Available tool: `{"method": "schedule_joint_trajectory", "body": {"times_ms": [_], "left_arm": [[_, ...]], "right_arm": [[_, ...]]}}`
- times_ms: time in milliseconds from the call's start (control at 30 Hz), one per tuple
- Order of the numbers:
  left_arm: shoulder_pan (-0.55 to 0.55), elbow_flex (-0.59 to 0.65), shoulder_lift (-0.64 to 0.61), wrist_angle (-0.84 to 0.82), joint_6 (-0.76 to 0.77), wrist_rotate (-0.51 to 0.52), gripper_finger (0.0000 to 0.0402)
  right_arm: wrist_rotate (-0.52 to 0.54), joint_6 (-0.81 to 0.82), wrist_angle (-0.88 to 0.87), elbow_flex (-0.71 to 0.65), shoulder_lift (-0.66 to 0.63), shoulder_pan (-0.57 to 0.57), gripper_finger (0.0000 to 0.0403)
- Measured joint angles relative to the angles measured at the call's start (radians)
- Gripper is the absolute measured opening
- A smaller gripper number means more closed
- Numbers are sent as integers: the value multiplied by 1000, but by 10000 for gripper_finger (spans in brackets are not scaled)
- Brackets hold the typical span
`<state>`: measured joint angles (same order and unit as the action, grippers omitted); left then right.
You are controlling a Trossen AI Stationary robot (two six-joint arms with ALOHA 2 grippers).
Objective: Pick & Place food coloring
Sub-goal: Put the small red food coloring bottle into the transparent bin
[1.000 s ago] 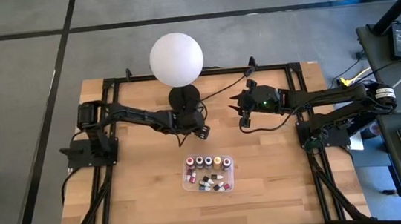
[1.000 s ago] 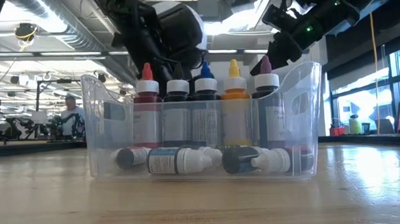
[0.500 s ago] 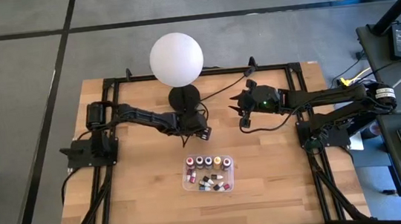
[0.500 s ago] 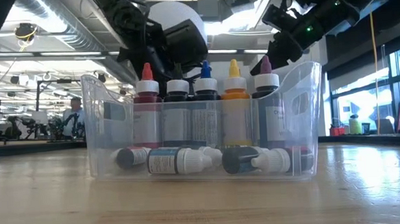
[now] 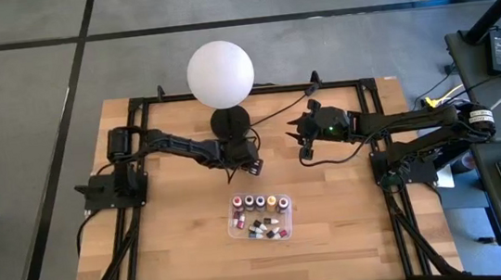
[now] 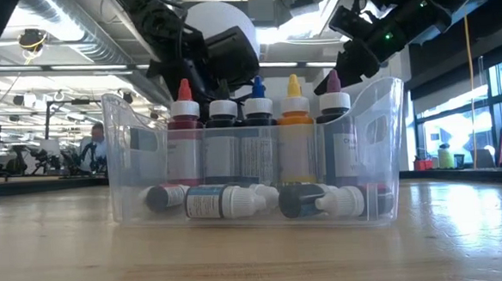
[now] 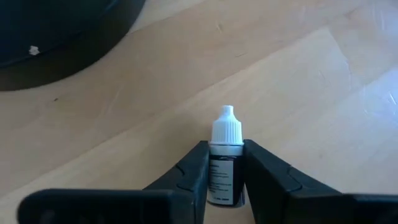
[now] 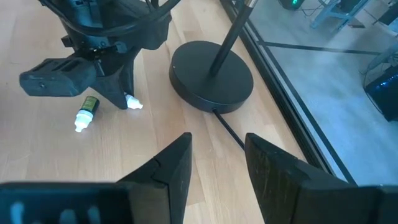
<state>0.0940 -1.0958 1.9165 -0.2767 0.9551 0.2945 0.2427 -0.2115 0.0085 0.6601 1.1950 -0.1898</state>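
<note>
My left gripper (image 5: pixel 253 167) is down at the table in front of the lamp's black base (image 5: pixel 230 122), shut on a small food coloring bottle (image 7: pixel 225 168) with a dark body and a white pointed cap (image 7: pixel 226 124). A second loose bottle (image 8: pixel 86 112), green-bodied, lies on its side on the wood beside it. More food coloring bottles (image 6: pixel 259 131) stand or lie in the clear tray (image 5: pixel 233 228) near the table's middle. My right gripper (image 5: pixel 306 149) hangs open in the air to the right, with nothing between its fingers. My left gripper pinches the bottle's dark body just under the cap (image 7: pixel 225 163) between its two fingers. The fingers slant down from the table's left and lie along the bottle. The cap sticks out past the fingertips and sits low at the tabletop (image 8: pixel 134 104).
The white globe lamp (image 5: pixel 220 73) stands on its round black base just behind the left gripper, with its cord (image 8: pixel 230 134) trailing over the wood. Black frame rails (image 5: pixel 255 90) run round the table. Bare wood lies between the lamp and the tray.
My left gripper has sunk a little toward the table in front of the lamp base. My right arm has kept still.
</note>
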Motion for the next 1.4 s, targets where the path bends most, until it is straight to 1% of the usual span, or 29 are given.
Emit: {"method": "schedule_joint_trajectory", "body": {"times_ms": [100,233,333,500,600,667,733,800,933,1033,1133,1200,1400], "left_arm": [[0,2,-21,-30,-15,-27,76],[-2,2,-82,-92,-16,-22,79],[-1,2,-153,-129,-34,-12,82],[-3,2,-317,-152,-143,-11,77],[-17,2,-420,-123,-235,-53,78],[-45,1,-475,-92,-310,-114,81],[-84,1,-512,-57,-348,-170,83],[-130,1,-531,-5,-368,-203,83],[-237,0,-528,49,-410,-189,79],[-315,1,-495,35,-424,-180,79],[-377,1,-445,39,-423,-145,83],[-410,1,-407,41,-422,-131,84],[-470,1,-299,46,-395,-131,85]], "right_arm": [[0,0,0,0,0,0,152],[0,-1,-4,0,0,0,152],[0,-2,-4,0,0,0,152],[0,-3,-2,0,0,0,152],[0,-4,2,0,0,0,152],[0,-4,2,0,0,0,152],[0,-5,2,0,0,0,152],[0,-6,2,0,0,0,152],[0,-6,2,0,0,0,152],[0,-6,1,0,0,0,152],[0,-6,1,0,0,0,152],[0,-6,1,0,0,0,152],[-8,-6,0,0,0,0,152]]}}
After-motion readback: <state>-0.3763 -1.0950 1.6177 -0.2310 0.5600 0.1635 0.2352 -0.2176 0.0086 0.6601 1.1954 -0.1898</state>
